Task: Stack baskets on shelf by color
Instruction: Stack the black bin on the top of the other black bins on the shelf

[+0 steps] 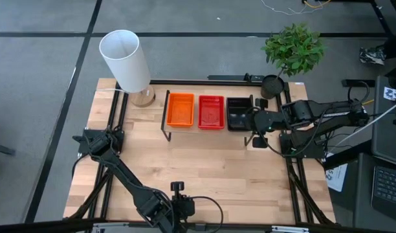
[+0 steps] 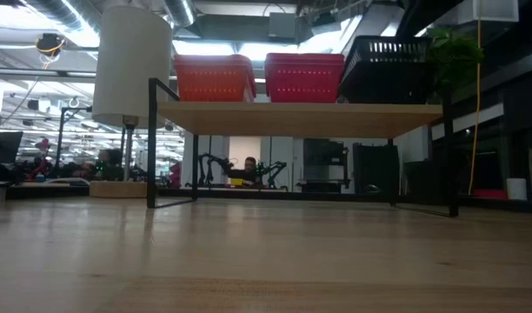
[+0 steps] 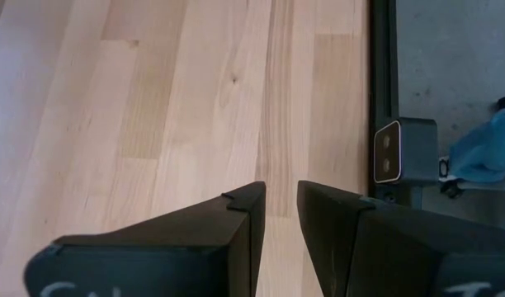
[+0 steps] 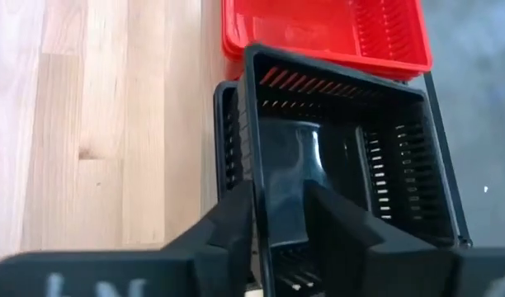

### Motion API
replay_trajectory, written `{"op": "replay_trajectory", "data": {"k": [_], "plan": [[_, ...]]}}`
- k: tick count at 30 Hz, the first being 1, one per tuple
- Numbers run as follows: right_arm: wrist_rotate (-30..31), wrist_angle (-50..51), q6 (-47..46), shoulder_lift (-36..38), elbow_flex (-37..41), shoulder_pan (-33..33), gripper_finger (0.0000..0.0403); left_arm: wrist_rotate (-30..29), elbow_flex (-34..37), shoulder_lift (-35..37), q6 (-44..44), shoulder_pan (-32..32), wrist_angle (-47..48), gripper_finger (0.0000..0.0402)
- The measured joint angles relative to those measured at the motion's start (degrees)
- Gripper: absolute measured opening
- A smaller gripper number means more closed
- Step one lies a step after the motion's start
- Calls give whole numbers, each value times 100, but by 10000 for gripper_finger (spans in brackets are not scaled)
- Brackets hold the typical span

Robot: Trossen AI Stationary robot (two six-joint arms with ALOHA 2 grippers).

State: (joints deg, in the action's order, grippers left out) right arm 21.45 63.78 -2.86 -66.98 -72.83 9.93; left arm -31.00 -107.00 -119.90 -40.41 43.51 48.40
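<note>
Scanning from the left, the left gripper (image 3: pixel 281 231) is parked low at the near edge of the table (image 1: pixel 198 168), arm stretched out from its base, fingers pointing along bare wood with only a narrow gap between them and nothing held. It's just waiting, I'd say. Also on the left, a white lamp (image 1: pixel 125 59) stands beside the shelf (image 2: pixel 301 116).

On the shelf the piles go orange baskets (image 1: pixel 180 110), then red baskets (image 1: pixel 211 111), then black baskets (image 1: pixel 239 114), one colour per pile, which is the whole point of the sorting. No loose baskets on the table that I can spot.

Over on the right, the right gripper (image 4: pixel 279 216) reaches in sideways from its base at the table's right edge, arm stretched roughly level toward the black pile. Its fingers straddle the near wall of the top black basket (image 4: pixel 335 157), one inside and one outside (a rim pinch, now opening as far as I can tell). That basket sits tilted and offset over the one below, so my guess is it's being seated. A potted plant (image 1: pixel 294 48) stands just behind.
</note>
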Motion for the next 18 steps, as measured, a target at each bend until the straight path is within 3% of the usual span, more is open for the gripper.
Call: {"op": "replay_trajectory", "data": {"k": [6,12,18], "plan": [[-7,-141,-111,-7,-93,-1,155,5,0,0,-19,0,0,66],[-121,-144,-301,3,-576,94,161,37,0,0,-19,1,-2,66],[650,-137,-846,-58,-366,120,162,37,0,0,-14,1,-7,66]]}}
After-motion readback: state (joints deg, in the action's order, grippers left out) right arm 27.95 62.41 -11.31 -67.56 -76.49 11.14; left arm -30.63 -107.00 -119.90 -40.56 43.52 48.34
